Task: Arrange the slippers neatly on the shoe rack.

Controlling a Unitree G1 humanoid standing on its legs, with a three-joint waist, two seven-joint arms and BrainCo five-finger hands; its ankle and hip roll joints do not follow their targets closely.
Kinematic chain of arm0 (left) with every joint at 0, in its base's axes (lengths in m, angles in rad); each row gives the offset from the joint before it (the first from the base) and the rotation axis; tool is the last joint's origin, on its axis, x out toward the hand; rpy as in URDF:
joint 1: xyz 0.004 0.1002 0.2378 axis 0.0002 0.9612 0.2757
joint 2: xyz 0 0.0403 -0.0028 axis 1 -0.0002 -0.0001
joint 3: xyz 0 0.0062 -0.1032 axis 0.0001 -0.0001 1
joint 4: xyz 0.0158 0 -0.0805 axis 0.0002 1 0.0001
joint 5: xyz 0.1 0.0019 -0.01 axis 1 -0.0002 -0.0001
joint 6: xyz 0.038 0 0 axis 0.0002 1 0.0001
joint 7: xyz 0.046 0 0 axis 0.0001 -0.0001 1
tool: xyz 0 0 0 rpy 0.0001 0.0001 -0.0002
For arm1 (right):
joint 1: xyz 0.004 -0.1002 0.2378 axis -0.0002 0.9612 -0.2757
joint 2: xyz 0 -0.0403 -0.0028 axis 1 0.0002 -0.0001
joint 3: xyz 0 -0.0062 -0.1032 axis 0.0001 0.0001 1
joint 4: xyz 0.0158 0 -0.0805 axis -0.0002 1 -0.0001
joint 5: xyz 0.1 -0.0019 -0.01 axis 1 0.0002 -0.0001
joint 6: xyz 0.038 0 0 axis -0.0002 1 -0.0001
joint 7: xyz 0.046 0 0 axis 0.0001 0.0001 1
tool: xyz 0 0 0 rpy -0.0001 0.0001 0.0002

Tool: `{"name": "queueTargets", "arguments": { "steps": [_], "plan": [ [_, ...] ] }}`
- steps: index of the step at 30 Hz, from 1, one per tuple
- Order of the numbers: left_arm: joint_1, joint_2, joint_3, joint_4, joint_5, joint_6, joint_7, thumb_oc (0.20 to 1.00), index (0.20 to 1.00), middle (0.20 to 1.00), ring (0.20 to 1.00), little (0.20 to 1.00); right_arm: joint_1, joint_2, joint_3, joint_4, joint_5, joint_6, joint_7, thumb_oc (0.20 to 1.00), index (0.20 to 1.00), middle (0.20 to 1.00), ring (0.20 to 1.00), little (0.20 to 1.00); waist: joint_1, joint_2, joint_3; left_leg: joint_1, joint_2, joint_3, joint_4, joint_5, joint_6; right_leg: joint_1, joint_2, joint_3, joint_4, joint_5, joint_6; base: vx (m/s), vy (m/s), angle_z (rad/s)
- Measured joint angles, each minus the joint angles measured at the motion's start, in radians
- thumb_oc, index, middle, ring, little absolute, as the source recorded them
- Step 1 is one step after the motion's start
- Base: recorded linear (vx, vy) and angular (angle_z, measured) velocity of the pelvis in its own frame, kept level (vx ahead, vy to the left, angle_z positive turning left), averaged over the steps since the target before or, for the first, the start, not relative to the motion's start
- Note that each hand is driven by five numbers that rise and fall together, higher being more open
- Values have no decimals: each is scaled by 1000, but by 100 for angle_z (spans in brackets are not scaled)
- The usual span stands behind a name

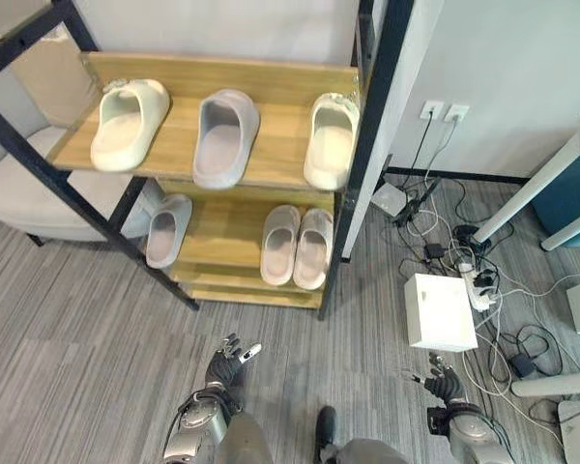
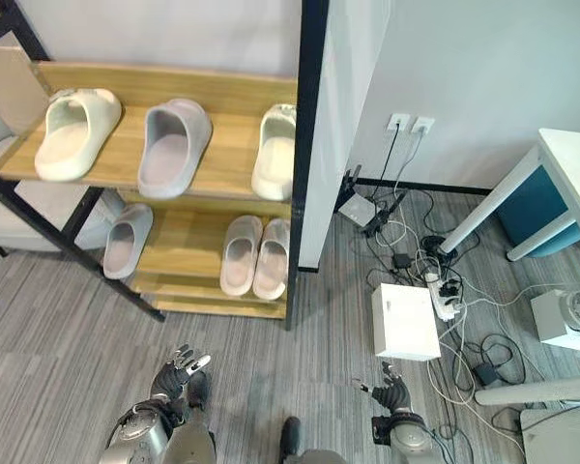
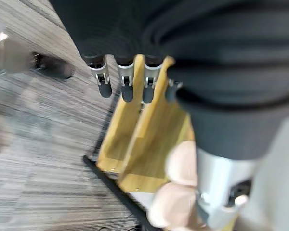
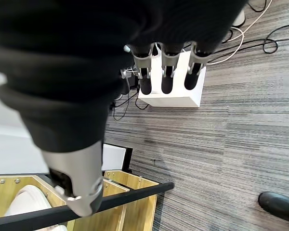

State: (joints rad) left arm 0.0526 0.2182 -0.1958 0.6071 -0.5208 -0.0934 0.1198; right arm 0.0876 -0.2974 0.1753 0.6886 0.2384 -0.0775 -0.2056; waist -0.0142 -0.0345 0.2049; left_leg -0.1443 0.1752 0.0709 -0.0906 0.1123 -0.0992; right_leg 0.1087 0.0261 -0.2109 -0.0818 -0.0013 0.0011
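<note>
Shoe rack (image 1: 271, 87): wooden shelves in a black frame; six slippers already sit on it.
Top shelf: cream slipper (image 1: 128, 122), grey slipper (image 1: 224, 135), cream slipper (image 1: 331, 139), spaced apart, unpaired.
Lower shelf: lone grey slipper (image 1: 166, 230) at left; pink pair (image 1: 298, 246) side by side.
Left hand (image 1: 228, 363): well above the floor, fingers relaxed, holding nothing.
Right hand (image 1: 443, 379): likewise empty, fingers straight, near the white box (image 1: 439, 311).
Risk: reaching for the rack could snag the frame or knock a slipper off.
Floor cords (image 1: 483, 280): trip hazard.
Writing: none legible.
</note>
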Motion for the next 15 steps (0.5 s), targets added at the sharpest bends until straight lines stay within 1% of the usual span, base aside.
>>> {"name": "queueTargets", "arguments": {
  "steps": [1, 2, 3, 5, 6, 8, 9, 10, 11, 12, 14, 15],
  "plan": [
    [8, -1, 0, -4, 0, 0, 0, 1000, 1000, 1000, 1000, 1000, 6, -2, 0, -13, 0, 0, 1, 1000, 1000, 1000, 1000, 1000, -3, 12, -10, 22, -18, 5, -1, 18, 23, 10, -4, 7, 0, -8, 10, 130, 224, -9],
    [9, 7, 0, -8, 0, -1, -1, 1000, 1000, 1000, 1000, 1000, 8, 9, -1, -18, 0, 1, 5, 1000, 1000, 1000, 1000, 1000, -4, 1, -10, 38, -35, 16, 0, 65, 23, 15, -25, 20, 5, -14, 18, 158, 284, -17],
    [12, 14, 0, -8, 0, -2, -1, 1000, 1000, 1000, 1000, 1000, 4, 20, 9, -31, -1, -1, 11, 1000, 1000, 1000, 1000, 1000, -2, -15, -12, 51, -64, 29, 6, 56, 46, 9, -58, 24, 37, -20, 31, 110, 271, -7],
    [10, 17, -1, -8, 0, -2, -1, 1000, 1000, 1000, 1000, 1000, 1, 34, 10, -29, -1, 0, 13, 1000, 1000, 1000, 1000, 1000, -4, -22, -12, 67, -93, 29, 6, 39, 71, -11, -95, 29, 116, -37, 55, 85, 274, 9],
    [9, 26, -2, -8, 1, -2, -1, 1000, 1000, 1000, 1000, 1000, -1, 45, 5, -29, 0, 0, 16, 1000, 1000, 1000, 1000, 1000, -1, -27, -15, 76, -111, 40, 6, 25, 90, -35, -119, 39, 179, -48, 72, 26, 186, 7],
    [9, 47, -3, -8, 2, -2, 0, 1000, 1000, 1000, 1000, 1000, -12, 56, 5, -28, -1, 0, 20, 1000, 1000, 1000, 1000, 1000, 1, -30, -17, 81, -136, 47, 7, 7, 116, -87, -156, 49, 290, -71, 103, 15, 139, 2],
    [3, 60, -2, -8, 2, -2, 0, 1000, 1000, 1000, 1000, 1000, -20, 61, 5, -28, -1, 0, 21, 1000, 1000, 1000, 1000, 1000, 2, -29, -16, 82, -147, 50, 7, -4, 132, -123, -174, 50, 356, -76, 112, 48, 124, -9],
    [9, 71, -1, -6, 2, 0, 0, 1000, 1000, 1000, 1000, 1000, -24, 69, 9, -28, -1, 1, 23, 1000, 1000, 1000, 1000, 1000, 5, -27, -15, 92, -155, 49, 7, -15, 147, -170, -202, 45, 429, -124, 143, 64, 79, -13],
    [10, 76, 1, -7, 2, -1, 2, 1000, 1000, 1000, 1000, 1000, -19, 69, 9, -29, -1, 1, 24, 1000, 1000, 1000, 1000, 1000, 5, -24, -15, 100, -159, 50, 7, -21, 155, -171, -212, 46, 414, -132, 159, 64, 78, -13],
    [10, 82, 0, -8, 2, -1, 2, 1000, 1000, 1000, 1000, 1000, -18, 69, 10, -28, -1, 3, 23, 1000, 1000, 1000, 1000, 1000, 4, -19, -13, 110, -161, 50, 6, -29, 165, -172, -215, 44, 372, -137, 167, 74, -10, -4],
    [9, 91, 0, -9, 4, -1, 1, 1000, 1000, 1000, 1000, 1000, -17, 69, 10, -29, -1, 4, 23, 1000, 1000, 1000, 1000, 1000, 3, -16, -13, 117, -168, 49, 6, -30, 165, -179, -217, 39, 268, -120, 170, 58, -27, -3],
    [8, 90, 1, -9, 15, -1, 1, 1000, 1000, 1000, 1000, 1000, -17, 68, 11, -29, -1, 4, 22, 1000, 1000, 1000, 1000, 1000, 3, -16, -13, 114, -166, 51, 6, -37, 157, -194, -210, 40, 215, -105, 169, 27, -34, 4]
  ]
}}
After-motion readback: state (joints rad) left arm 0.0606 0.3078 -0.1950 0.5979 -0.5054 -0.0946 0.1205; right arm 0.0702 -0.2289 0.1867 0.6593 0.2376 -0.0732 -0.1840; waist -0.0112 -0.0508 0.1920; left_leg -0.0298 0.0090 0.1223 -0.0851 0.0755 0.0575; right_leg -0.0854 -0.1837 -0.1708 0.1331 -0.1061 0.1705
